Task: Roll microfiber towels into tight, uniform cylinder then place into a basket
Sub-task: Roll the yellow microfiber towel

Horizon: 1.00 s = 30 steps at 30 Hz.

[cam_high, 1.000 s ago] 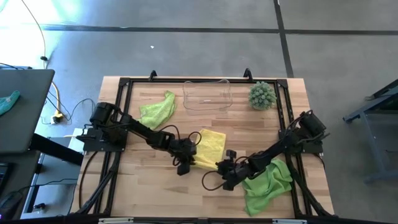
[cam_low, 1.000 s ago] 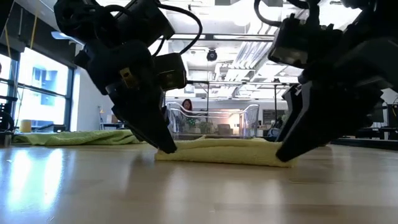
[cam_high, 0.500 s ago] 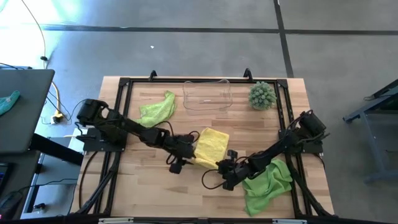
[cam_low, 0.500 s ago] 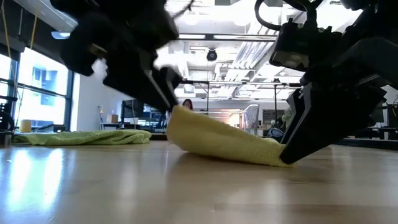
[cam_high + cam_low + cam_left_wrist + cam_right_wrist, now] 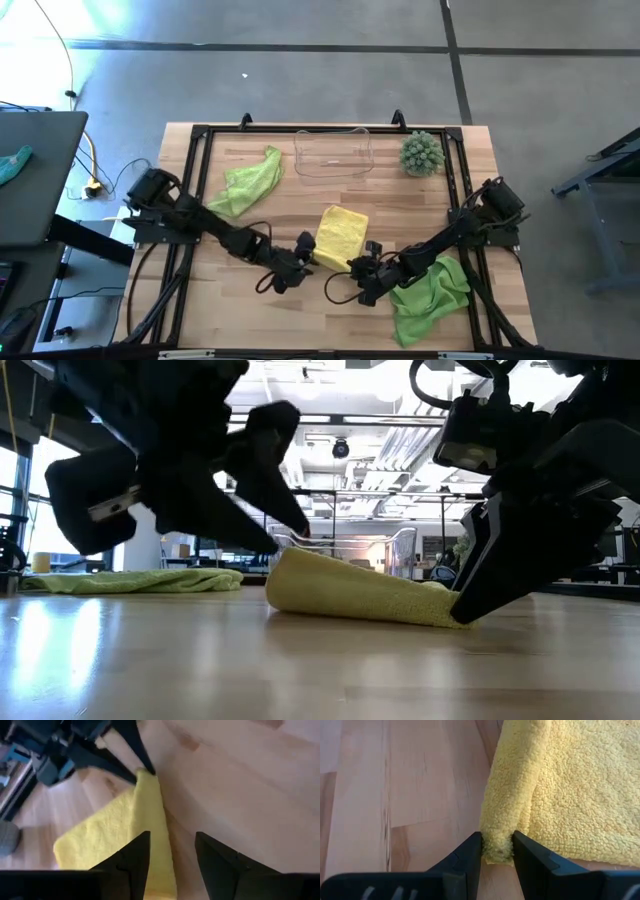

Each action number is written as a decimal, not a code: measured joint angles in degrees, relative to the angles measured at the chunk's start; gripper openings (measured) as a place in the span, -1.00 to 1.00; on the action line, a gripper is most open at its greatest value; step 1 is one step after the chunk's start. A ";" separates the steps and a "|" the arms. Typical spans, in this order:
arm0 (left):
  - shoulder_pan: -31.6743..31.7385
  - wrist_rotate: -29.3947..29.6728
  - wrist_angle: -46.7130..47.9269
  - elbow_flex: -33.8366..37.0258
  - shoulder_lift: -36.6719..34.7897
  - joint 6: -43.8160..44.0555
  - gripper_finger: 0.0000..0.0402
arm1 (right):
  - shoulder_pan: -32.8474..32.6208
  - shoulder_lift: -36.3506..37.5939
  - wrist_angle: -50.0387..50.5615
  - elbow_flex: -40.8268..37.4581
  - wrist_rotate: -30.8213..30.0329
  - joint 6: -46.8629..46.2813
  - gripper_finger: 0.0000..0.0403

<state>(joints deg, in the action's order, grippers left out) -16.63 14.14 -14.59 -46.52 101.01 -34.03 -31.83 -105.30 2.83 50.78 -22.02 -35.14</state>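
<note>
Little was done: the basket (image 5: 333, 155) at upper centre was empty, the yellow towel (image 5: 338, 236) lay half-folded mid-frame, its corner pinched by the right claw (image 5: 496, 851), left claw (image 5: 172, 851) spread beside it, both green towels (image 5: 250, 179) untouched.

Robotics lab or open-plan workshop space. Wooden table (image 5: 260, 310) with black metal frame (image 5: 200, 135) stands on bare grey concrete floor (image 5: 300, 80) with dark seam lines; yellow cable (image 5: 60, 45) runs across the floor. Low view looks into a big room: exposed ceiling ducts and strip lights (image 5: 370, 455), tall windows (image 5: 60, 510), desks and equipment behind. Grey side desk (image 5: 30, 175) beside the table.
</note>
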 joint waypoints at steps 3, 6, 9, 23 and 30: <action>0.93 -1.13 -1.65 0.08 1.99 0.19 -0.28 | 0.00 0.00 -0.01 -0.02 0.04 -0.02 -0.49; 2.47 -0.80 -2.77 0.08 4.22 0.22 -0.27 | 0.00 0.00 -0.16 -0.02 0.07 -0.02 -0.49; 4.15 0.06 -3.25 0.08 6.33 1.12 -0.27 | 0.00 0.00 -0.26 -0.04 0.07 -0.02 -0.49; 9.99 -14.09 1.55 -0.51 8.76 30.08 -0.58 | -0.02 1.20 0.77 -0.09 0.63 1.51 -0.49; 10.98 -16.72 1.10 -0.35 8.76 39.82 -0.88 | -0.21 4.57 3.85 1.75 0.41 2.03 -0.49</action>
<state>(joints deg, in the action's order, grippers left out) -5.64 -2.59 -13.48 -46.87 109.78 5.79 -32.05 -100.73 6.68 52.53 -21.62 -33.11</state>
